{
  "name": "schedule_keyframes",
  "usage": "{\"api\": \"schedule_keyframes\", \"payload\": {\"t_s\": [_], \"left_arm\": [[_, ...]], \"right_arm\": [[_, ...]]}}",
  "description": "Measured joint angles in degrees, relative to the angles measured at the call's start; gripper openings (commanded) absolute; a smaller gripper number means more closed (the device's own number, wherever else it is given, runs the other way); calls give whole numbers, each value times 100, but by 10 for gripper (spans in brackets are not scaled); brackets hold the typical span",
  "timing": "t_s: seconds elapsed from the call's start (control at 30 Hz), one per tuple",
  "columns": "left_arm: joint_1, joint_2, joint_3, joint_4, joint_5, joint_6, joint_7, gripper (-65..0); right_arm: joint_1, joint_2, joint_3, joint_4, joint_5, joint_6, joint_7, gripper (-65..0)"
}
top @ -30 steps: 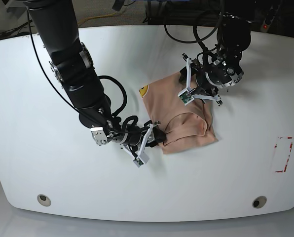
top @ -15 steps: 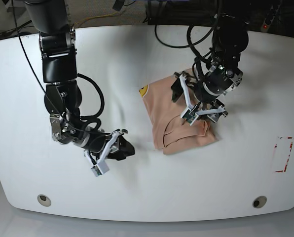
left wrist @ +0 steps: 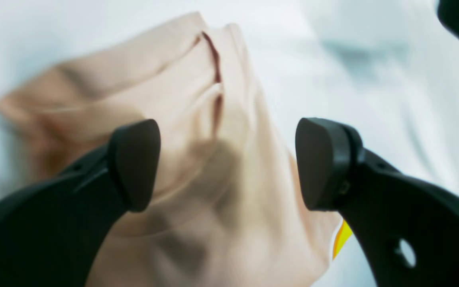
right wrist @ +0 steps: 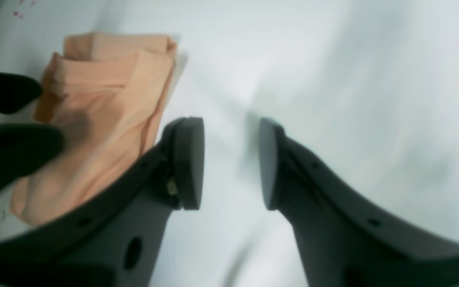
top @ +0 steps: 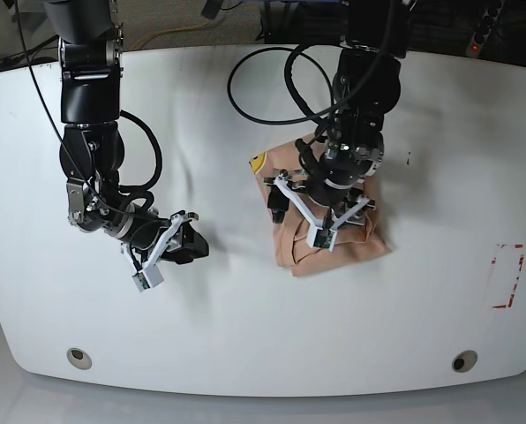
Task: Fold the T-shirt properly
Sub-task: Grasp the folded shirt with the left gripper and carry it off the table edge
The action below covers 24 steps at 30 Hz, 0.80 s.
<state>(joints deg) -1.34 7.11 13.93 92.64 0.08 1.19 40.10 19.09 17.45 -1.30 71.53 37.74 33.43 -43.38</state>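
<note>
White and smooth, the big curved table (top: 245, 344) holds one soft peach-pink cotton T-shirt (top: 289, 170), folded into a small bundle right of the middle. Its long side runs from the far edge toward the near edge. A small yellow tag (top: 259, 162) peeks out at its far left corner. The left gripper (top: 323, 210) hovers right over the bundle, jaws spread wide and holding nothing. The right gripper (top: 189, 248) sits well apart over bare table, jaws partly apart and holding nothing.
</note>
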Motion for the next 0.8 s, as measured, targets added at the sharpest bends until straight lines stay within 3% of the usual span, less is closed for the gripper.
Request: {"api": "schedule_keyframes", "payload": {"t_s": [0.13, 0.2, 0.37, 0.47, 0.57, 0.67, 0.73, 0.8], "left_arm": [[186, -17, 203, -931, 15, 680, -861, -154], [229, -79, 214, -1287, 87, 850, -1628, -154], [157, -369, 225, -1709, 94, 896, -1873, -156], [317, -844, 225, -1644, 11, 820, -1976, -156], [501, -1510, 208, -1322, -227, 382, -2004, -156], [542, -2221, 162, -1126, -468, -348, -1803, -157], [603, -2577, 92, -1073, -503, -656, -1810, -157], [730, -3032, -245, -1051, -684, -1141, -1864, -157]], "right_arm": [[-31, -48, -7, 15, 52, 9, 66, -434], [-52, -63, -13, 15, 61, 9, 66, -434], [-79, -61, -9, 15, 17, 4, 42, -434], [-81, -63, -9, 28, 20, 4, 46, -434], [-140, -59, -2, 243, 15, -20, 2, -434], [-212, -63, -4, 476, 48, -20, 26, -434], [-267, -66, -4, 586, 61, -24, -11, -436], [-363, -61, -2, 697, 74, -17, -129, -439]]}}
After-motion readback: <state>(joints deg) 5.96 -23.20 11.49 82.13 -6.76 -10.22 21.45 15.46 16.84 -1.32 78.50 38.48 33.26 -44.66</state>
